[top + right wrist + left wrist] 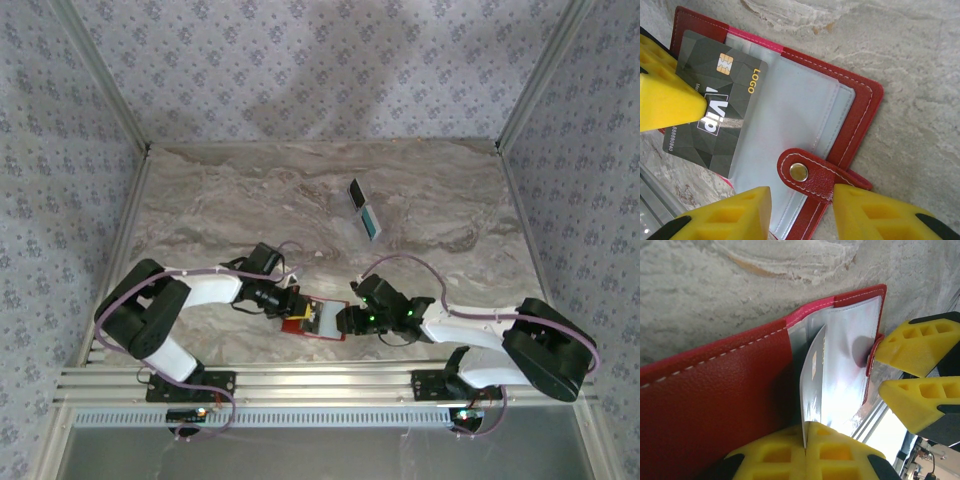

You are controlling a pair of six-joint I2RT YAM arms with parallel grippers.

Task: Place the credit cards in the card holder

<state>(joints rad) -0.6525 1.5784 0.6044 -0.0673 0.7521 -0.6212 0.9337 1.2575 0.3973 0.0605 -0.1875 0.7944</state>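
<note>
White-black arms, yellow end effectors, lilac cables

Seen from the left wrist, the dark card stands edge-on over the card holder, face unreadable, its lower end buried in the left gripper; the card holder's cover runs off frame. From the right wrist, that gripper's yellow fingertip covers part of the print. The far cards, well beyond the card holder, are too small to read.

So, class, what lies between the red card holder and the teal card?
Bare marble table, from card holder to teal card, per the top external view.
</note>
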